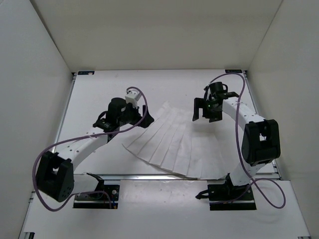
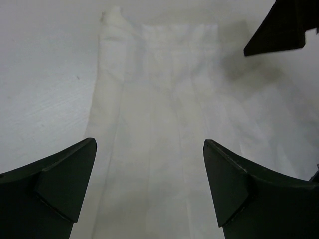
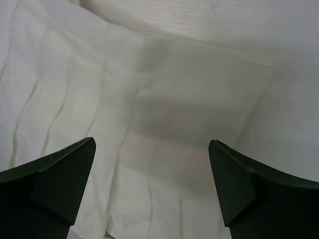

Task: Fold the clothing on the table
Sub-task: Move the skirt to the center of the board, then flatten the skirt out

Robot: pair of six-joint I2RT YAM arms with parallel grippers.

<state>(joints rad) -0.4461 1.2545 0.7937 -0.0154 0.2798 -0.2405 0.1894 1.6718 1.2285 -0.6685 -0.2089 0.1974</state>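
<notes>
While clothing [image 1: 174, 142] lies fanned, white table [image 1: 97, 92]

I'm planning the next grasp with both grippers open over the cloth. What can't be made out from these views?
- Top view: part of the clothing's left edge lies under the left gripper. Its right edge fades into the white table.
- Left wrist view: the cloth's near end is cut off by the bottom edge and the fingers.
- Right wrist view: the cloth's top edge and a corner show, but which part of the clothing this is stays unclear, as does whether the right gripper touches it.
</notes>
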